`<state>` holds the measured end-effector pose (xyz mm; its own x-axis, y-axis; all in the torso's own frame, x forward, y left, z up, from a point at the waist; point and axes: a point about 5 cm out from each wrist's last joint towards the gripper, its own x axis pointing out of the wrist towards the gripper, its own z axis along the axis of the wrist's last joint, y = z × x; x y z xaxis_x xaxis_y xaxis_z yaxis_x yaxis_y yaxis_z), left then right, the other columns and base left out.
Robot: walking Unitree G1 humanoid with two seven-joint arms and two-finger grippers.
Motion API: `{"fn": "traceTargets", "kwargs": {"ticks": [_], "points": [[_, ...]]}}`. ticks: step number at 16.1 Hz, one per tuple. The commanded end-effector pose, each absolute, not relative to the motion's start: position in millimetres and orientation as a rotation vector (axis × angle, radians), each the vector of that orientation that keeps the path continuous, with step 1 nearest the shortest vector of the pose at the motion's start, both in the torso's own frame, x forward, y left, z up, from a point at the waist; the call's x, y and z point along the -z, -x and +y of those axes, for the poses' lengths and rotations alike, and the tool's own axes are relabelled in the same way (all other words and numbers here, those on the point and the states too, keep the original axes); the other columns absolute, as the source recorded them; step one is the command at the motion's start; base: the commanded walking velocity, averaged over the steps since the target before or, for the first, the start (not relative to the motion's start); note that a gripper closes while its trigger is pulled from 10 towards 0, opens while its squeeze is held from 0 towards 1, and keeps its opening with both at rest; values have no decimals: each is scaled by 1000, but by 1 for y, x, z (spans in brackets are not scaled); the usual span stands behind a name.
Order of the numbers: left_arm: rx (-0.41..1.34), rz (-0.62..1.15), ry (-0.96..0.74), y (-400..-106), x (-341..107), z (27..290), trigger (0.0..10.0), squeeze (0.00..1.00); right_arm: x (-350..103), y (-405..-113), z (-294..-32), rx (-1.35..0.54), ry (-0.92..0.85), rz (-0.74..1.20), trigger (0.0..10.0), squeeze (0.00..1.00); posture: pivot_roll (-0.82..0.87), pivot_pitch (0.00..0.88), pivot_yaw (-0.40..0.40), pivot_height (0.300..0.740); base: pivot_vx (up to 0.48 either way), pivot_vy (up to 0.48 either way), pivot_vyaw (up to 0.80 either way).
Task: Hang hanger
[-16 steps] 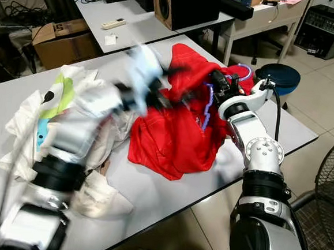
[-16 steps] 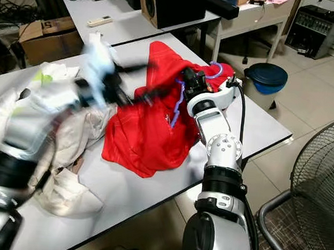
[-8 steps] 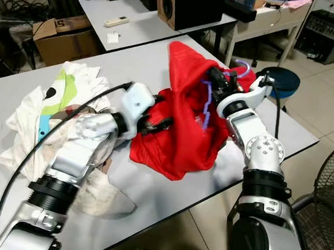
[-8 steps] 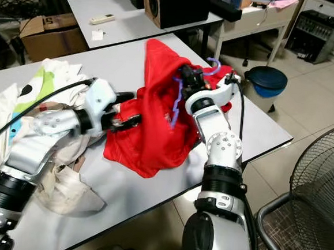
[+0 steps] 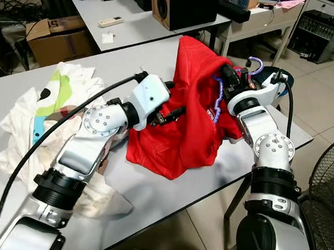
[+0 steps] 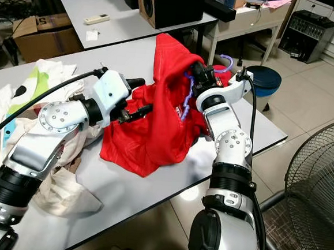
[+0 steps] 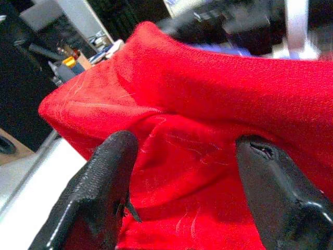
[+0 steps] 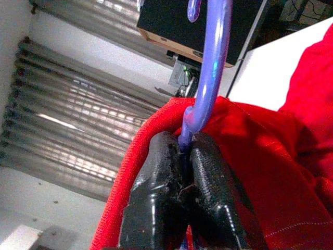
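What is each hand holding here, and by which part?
The right hand is shut on the purple hanger, at the neck just below its hook, inside the red shirt. The left hand is open against the shirt, gripping nothing.

A pale grey table [image 5: 168, 189] runs diagonally across the middle of the frame, its near edge sloping from the lower left up to the right. A red garment [image 5: 184, 132] lies bunched on it at the centre, one part pulled up into a peak. At the left of the frame a heap of white cloth [image 5: 35, 109] with green and light blue patches spreads over the tabletop and stops short of its near edge. The heap's right side lies just beside the red garment. Bare tabletop shows in front of the red garment and behind it.
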<state>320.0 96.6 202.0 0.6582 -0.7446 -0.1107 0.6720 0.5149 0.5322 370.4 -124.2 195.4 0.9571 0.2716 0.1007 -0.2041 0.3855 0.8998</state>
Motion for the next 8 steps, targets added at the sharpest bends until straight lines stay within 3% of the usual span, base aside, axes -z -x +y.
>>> {"fn": "traceTargets", "kwargs": {"ticks": [1, 3, 4, 6, 8], "points": [[902, -252, -690, -317, -220, 84, 10000, 0, -193, -371, -101, -372, -1082, 147, 10000, 0, 2, 0, 73, 740, 0, 0, 0], [924, -302, -887, -314, -222, 83, 10000, 0, -191, -371, -99, -377, -993, 159, 10000, 0, 3, 0, 67, 740, 0, 0, 0], [937, -339, -861, -312, -226, 79, 10000, 0, -190, -371, -99, -376, -974, 161, 10000, 0, 3, 0, 66, 740, 0, 0, 0], [982, -428, -635, -305, -243, 63, 10000, 0, -188, -372, -97, -376, -905, 168, 10000, 0, 7, 0, 61, 740, 0, 0, 0], [1019, -439, -612, -304, -245, 55, 10000, 0, -186, -373, -97, -376, -858, 177, 10000, 0, 8, 0, 59, 740, 0, 0, 0]]}}
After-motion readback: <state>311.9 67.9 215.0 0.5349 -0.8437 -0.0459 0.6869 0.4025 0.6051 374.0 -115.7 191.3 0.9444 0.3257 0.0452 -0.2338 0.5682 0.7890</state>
